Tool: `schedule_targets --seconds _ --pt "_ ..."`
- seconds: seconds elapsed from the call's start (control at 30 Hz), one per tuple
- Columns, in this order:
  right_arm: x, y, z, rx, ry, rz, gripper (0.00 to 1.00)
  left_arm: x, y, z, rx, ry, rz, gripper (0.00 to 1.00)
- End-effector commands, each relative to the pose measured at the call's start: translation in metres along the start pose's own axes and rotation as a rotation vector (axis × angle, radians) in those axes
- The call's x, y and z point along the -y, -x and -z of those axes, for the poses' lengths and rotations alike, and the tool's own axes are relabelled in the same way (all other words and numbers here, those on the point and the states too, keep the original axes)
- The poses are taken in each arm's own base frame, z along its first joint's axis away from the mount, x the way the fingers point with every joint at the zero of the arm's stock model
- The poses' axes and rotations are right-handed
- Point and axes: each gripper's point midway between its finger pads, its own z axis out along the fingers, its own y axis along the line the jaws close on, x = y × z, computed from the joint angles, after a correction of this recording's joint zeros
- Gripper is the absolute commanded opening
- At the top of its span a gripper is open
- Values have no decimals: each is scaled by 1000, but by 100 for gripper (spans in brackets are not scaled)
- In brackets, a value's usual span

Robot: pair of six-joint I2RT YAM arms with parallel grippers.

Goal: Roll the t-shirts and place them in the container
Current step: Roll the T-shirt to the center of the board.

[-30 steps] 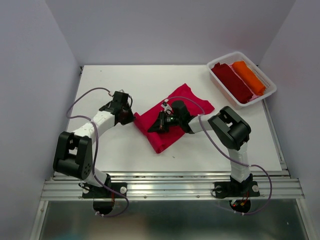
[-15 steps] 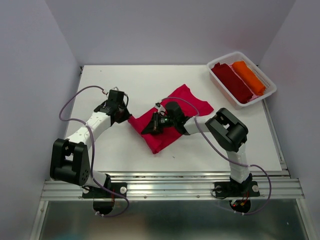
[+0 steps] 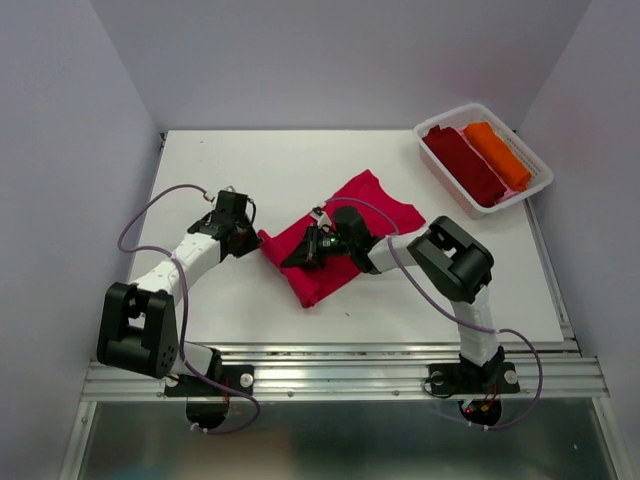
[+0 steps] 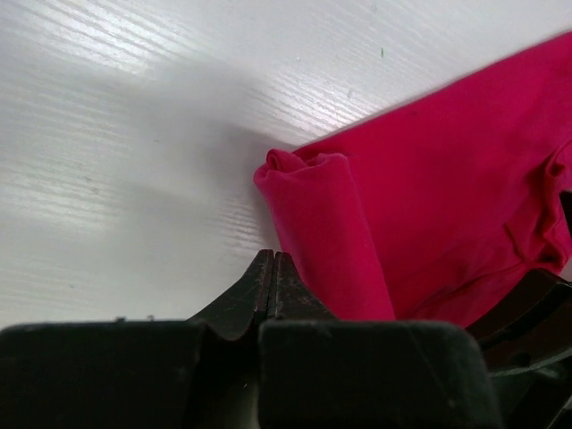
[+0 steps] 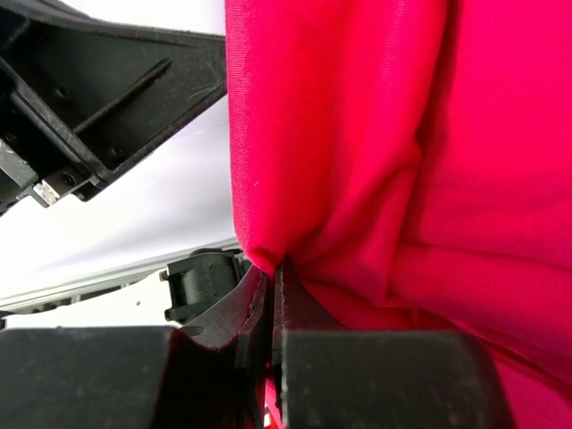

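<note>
Count at this frame.

T-shirts: 3.
- 1 red tee (image 3: 390, 212), at both grippers.
- 1 maroon tee (image 3: 465, 163) and 1 orange tee (image 3: 497, 153), side by side, well apart from either gripper, out beyond the right one.

Basket (image 3: 450, 115): 1, holding 2 of the 3 tees.
Table (image 3: 300, 165): 1, with 1 tee directly on it.
Arms: 2, left arm (image 3: 180, 262) and right arm (image 3: 455, 265).
Grippers: 2, left gripper (image 3: 252, 236) and right gripper (image 3: 298, 258).

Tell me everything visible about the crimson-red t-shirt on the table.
The crimson-red soft cloth t-shirt lies crumpled and partly folded, set diagonally near the middle of the white table. Its end nearest the left gripper is curled into a small roll. That gripper is shut and sits against the roll; whether it grips the roll is unclear. The right gripper is shut on a fold.
</note>
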Motion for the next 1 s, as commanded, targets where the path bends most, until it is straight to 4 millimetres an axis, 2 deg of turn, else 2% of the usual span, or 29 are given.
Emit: schedule_targets --seconds 0.0,0.23,0.47,0.9,0.97 --pt "-9 -5 -1 -7 74 -9 4 6 10 13 63 -45 28 0" --pt "-7 -6 -2 -7 92 -30 4 8 -2 4 16 -59 16 0" --pt "0 -4 1 -1 79 -42 4 20 -9 1 -12 -101 -3 0" --pt "4 3 10 10 109 -71 5 33 -3 -12 -12 -114 -20 0" --pt "4 7 12 19 108 -70 9 38 -3 -15 -13 -120 -25 0"
